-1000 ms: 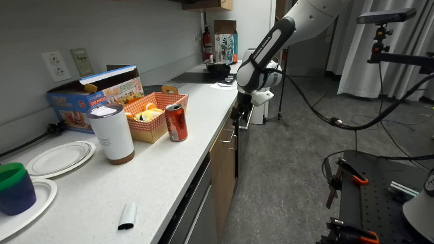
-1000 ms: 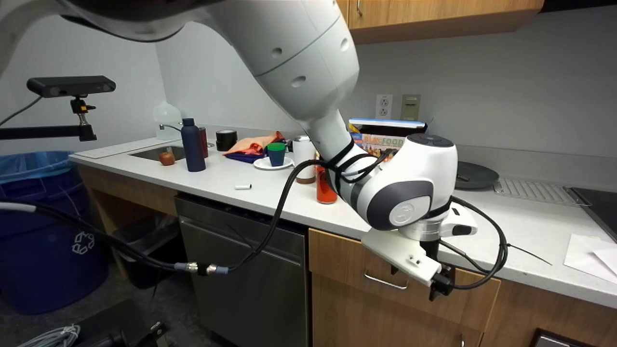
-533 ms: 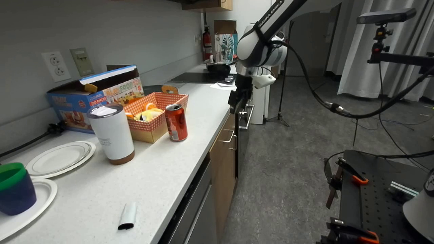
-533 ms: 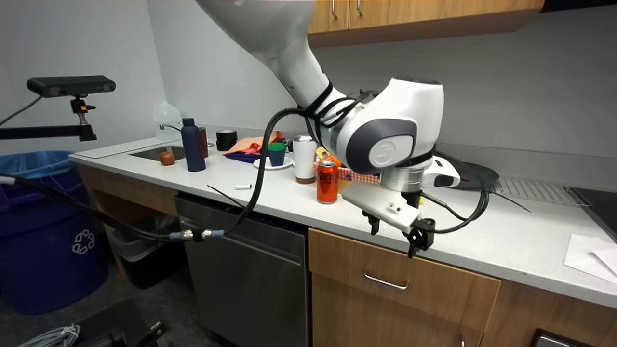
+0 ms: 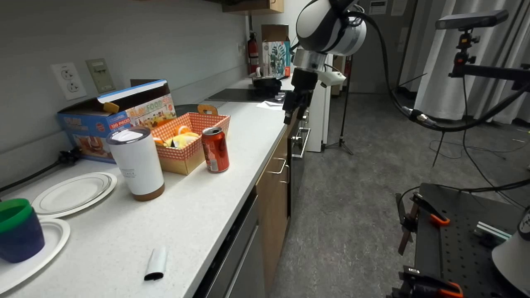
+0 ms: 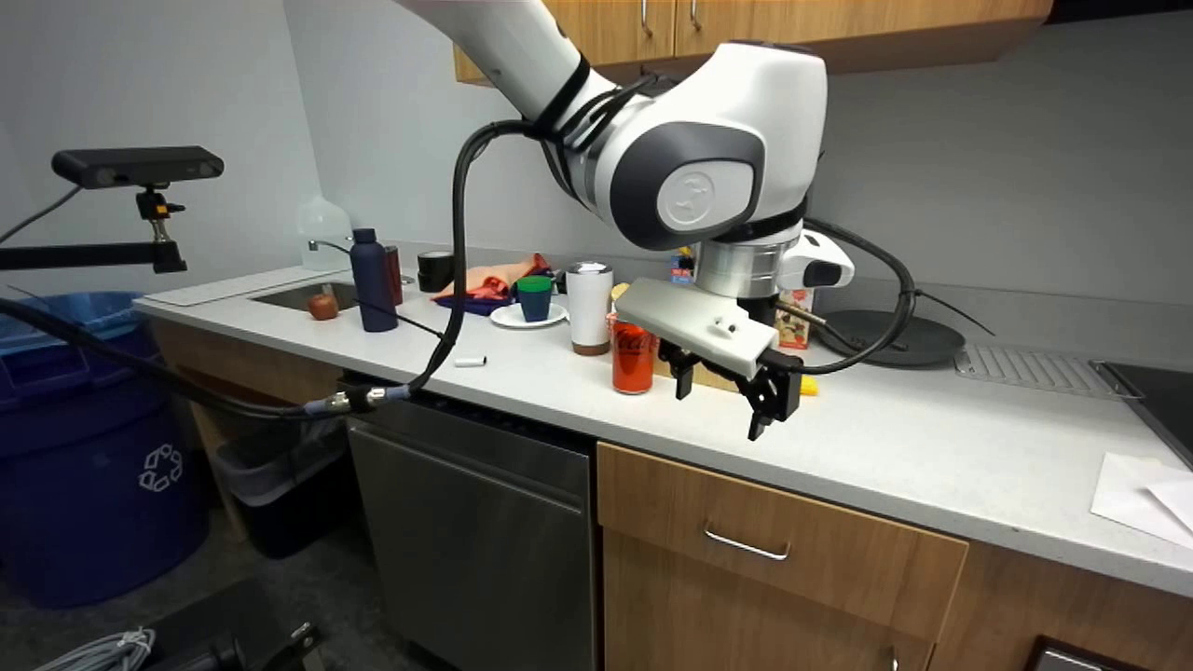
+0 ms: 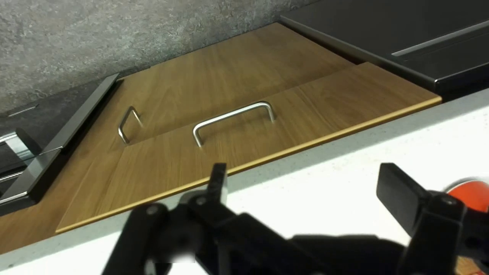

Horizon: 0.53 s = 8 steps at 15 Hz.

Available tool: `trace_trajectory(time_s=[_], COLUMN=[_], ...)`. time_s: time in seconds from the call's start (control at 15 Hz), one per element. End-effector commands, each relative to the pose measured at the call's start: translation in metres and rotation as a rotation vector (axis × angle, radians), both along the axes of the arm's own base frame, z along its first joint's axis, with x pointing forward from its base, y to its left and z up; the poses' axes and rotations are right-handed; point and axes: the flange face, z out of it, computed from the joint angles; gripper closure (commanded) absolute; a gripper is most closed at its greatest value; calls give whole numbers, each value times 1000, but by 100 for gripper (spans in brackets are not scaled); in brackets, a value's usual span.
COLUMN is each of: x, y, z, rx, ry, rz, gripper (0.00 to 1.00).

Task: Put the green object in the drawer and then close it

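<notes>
Drawer [image 7: 248, 137] of flat grained wood, bent metal handle [image 7: 229, 115], black end effector [image 7: 303, 181] spread wide

In an exterior view, your white arm [image 6: 522, 47] wears a dark grey panel [image 6: 643, 168] with a pale round emblem [image 6: 691, 200], black cable [image 6: 459, 242] at the emblem's nine o'clock, silver collar [image 6: 741, 270] at five, black gripper [image 6: 719, 416] at six.

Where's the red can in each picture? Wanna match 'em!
In an exterior view: red can left of middle, beside the basket.
In an exterior view: red can near the middle, right of the tumbler.
Wrist view: red can at right edge, partly hidden.
Shared landmark: white counter.
</notes>
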Motion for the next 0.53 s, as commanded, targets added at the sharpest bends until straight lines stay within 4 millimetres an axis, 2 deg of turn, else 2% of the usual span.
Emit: trace_trajectory(time_s=[0.0, 0.2, 0.27, 0.47], x=[-26, -41, -23, -33], y=[-1, -10, -9, -15], z=[22, 34, 21, 29], rx=[27, 36, 13, 14], ry=[-14, -14, -5, -7], rz=[36, 58, 34, 39], gripper=[0, 0, 0, 0])
